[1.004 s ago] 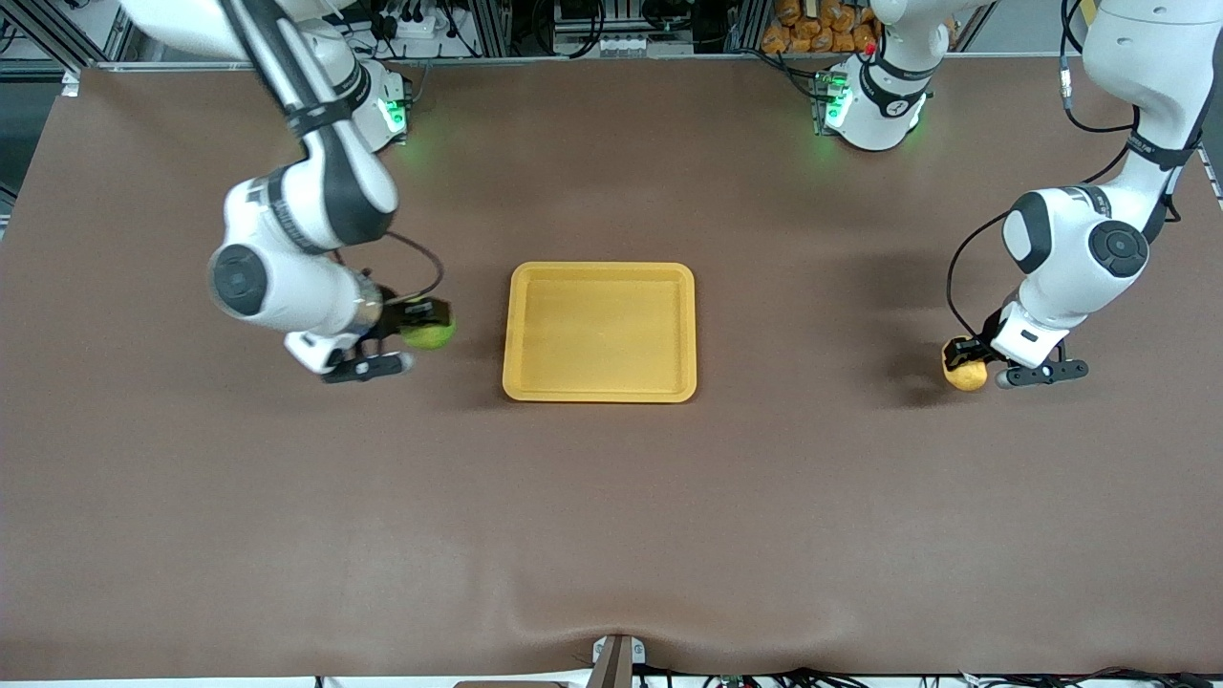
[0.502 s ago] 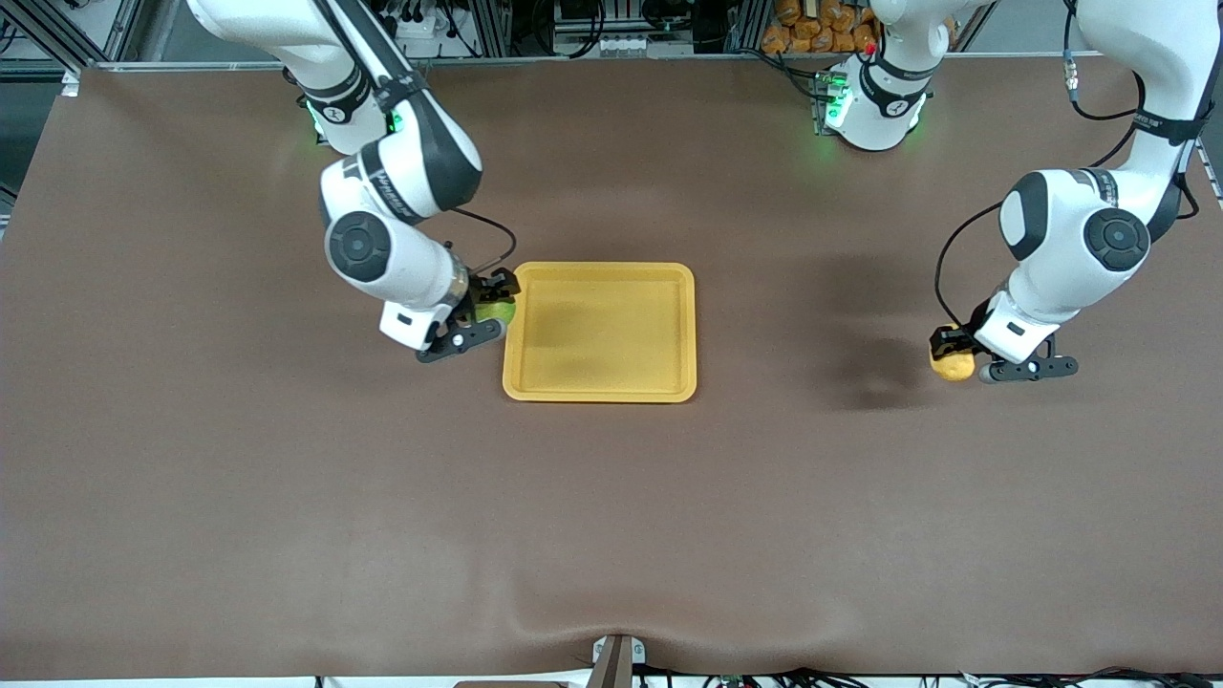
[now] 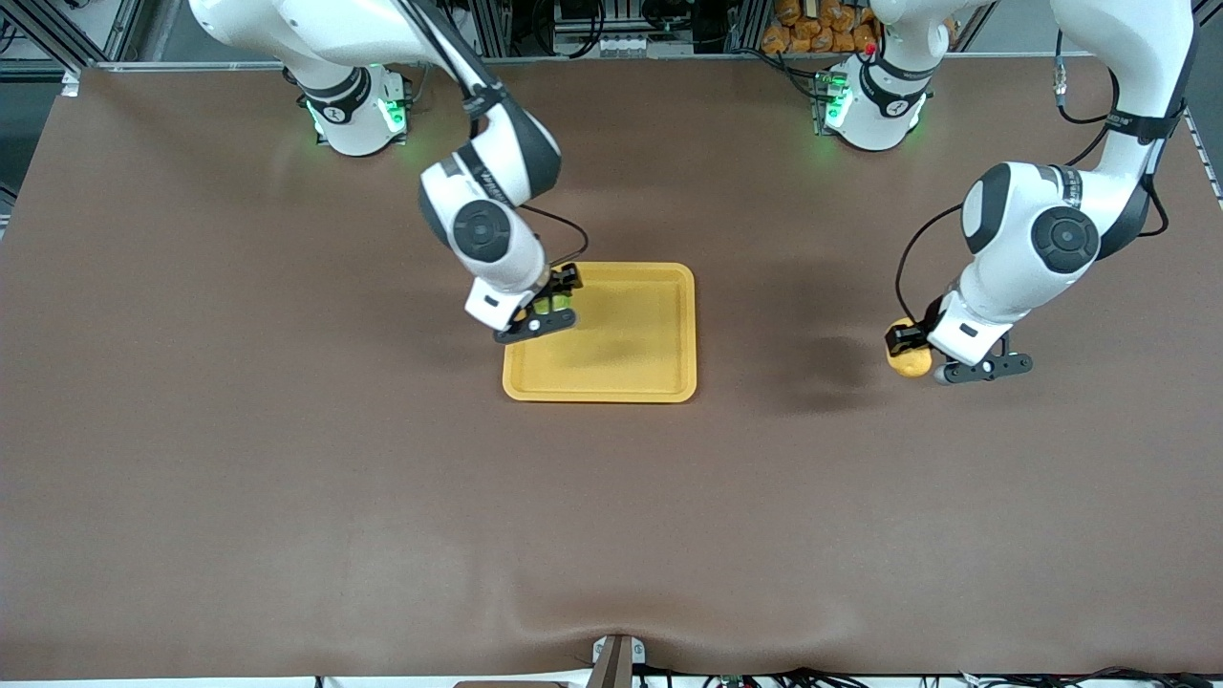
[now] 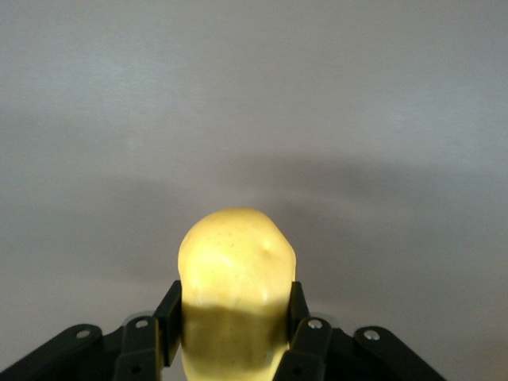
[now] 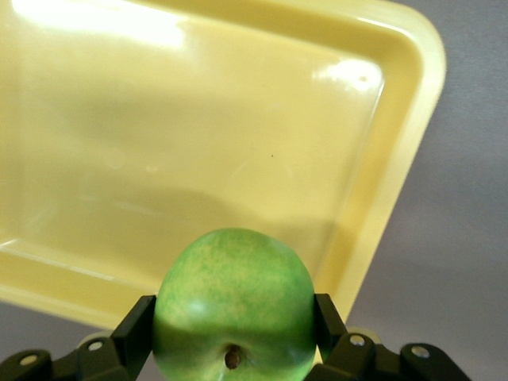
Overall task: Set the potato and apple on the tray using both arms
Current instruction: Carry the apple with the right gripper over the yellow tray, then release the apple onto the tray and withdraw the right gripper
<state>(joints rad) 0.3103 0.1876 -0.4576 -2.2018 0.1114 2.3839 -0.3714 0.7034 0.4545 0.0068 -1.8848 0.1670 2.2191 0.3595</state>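
Apple (image 3: 551, 305) now over tray (image 3: 669, 382).

Both arms aloft — fingers (image 4: 167, 329) clamped.

You are looking at a green apple (image 5: 234, 305), mottled with paler yellowish flecks and showing a dark stem dimple, gripped between black fingers (image 5: 133, 332). At its 12 o'clock the tray (image 5: 238, 127) is glowing yellow-orange. The potato (image 4: 236, 294) is showing pale yellow with fine dimples. The table (image 3: 287, 478) is lying plain brown, and both arms (image 3: 1027, 248) are showing white with black bands.
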